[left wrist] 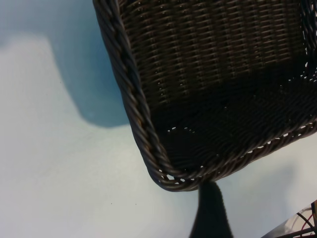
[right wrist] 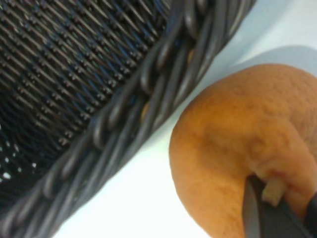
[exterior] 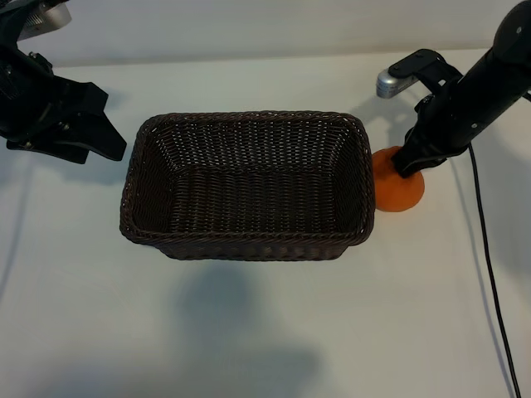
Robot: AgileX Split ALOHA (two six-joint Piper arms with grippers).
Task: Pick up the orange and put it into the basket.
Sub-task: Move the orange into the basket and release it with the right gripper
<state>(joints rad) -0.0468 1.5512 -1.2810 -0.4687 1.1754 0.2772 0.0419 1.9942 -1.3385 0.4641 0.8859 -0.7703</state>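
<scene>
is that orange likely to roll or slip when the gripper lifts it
The orange is round, so it would probably roll if released on the table. Its bumpy matte skin likely resists slipping. The right gripper pinches near the knobby stem, so it may swivel.

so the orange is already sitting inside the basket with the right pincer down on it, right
Not quite. The orange is outside the basket, on the table beside its right-hand end. The exterior view shows this, and the right wrist view shows bare table between the rim and the fruit. The rest holds: the right pincer is down on the orange.
</scene>
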